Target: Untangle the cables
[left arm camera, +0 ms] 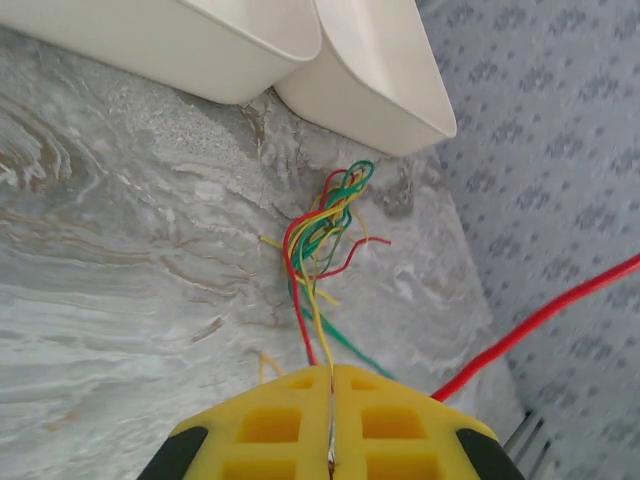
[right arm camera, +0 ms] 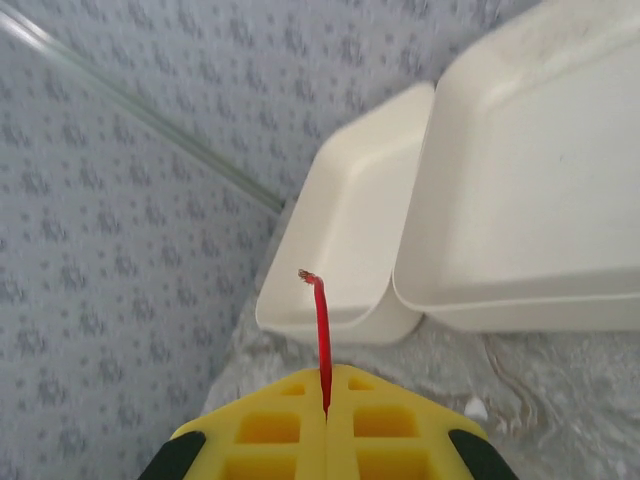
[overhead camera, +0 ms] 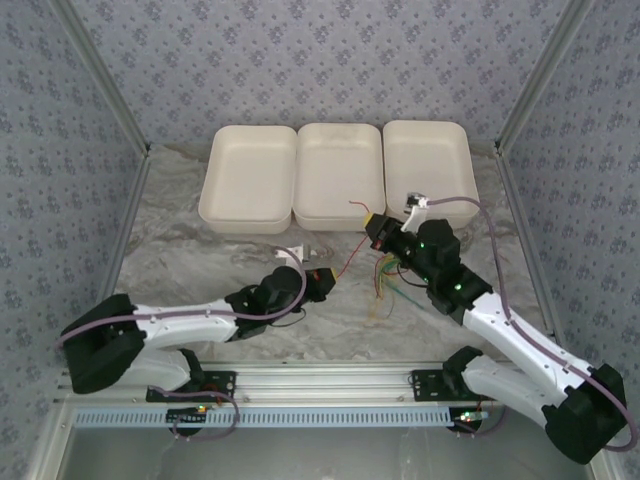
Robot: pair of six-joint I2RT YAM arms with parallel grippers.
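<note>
On the table point(overhead camera: 200, 270), in front of the white trays point(overhead camera: 245, 215), the tangled cables point(left arm camera: 325, 235) are found nearer the right arm. The left gripper point(left arm camera: 332, 372) is clamped on a red cable. The right gripper point(right arm camera: 327, 385) is clenched on the same red cable point(right arm camera: 321, 320), apparently stretched along the line between them.

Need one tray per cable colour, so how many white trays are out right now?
3, side by side in a row at the back: the left tray, the middle tray and the right tray. Nothing suggests another one is hidden.
</note>
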